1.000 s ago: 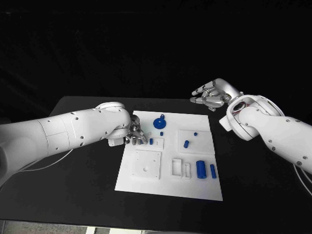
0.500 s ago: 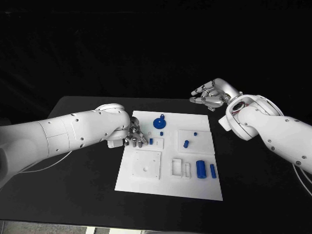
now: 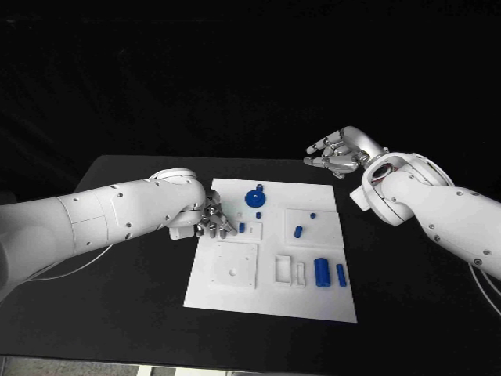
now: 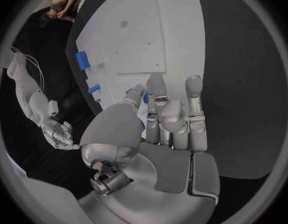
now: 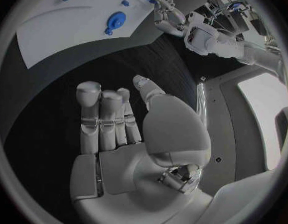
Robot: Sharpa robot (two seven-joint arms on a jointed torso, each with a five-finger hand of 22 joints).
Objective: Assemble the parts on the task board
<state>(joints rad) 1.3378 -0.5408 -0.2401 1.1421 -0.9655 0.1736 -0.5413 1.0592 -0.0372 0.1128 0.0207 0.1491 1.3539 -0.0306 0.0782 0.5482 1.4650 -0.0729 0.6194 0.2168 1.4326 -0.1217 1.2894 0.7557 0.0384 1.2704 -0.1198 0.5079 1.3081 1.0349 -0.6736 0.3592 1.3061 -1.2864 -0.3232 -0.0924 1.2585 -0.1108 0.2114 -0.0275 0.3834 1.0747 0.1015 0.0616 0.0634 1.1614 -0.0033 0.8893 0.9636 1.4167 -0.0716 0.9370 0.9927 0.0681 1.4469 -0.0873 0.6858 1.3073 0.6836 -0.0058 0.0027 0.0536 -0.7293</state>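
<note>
Closed but empty near the small blue peg (image 3: 242, 227) at the task board (image 3: 262, 301) edge, my left hand (image 3: 214, 219) should lower straight. My right hand (image 3: 341, 154) hangs empty, fingers loosely apart.

table (image 3: 115, 298): black, matte | cable (image 3: 76, 264): thin, pale, lying on table's left part

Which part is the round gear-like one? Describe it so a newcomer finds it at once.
Start at the white task board on the black table. Near its far edge sits the blue disc with a knob on top. Its neighbours are all small pegs or cylinders; it alone is wide and round.
</note>
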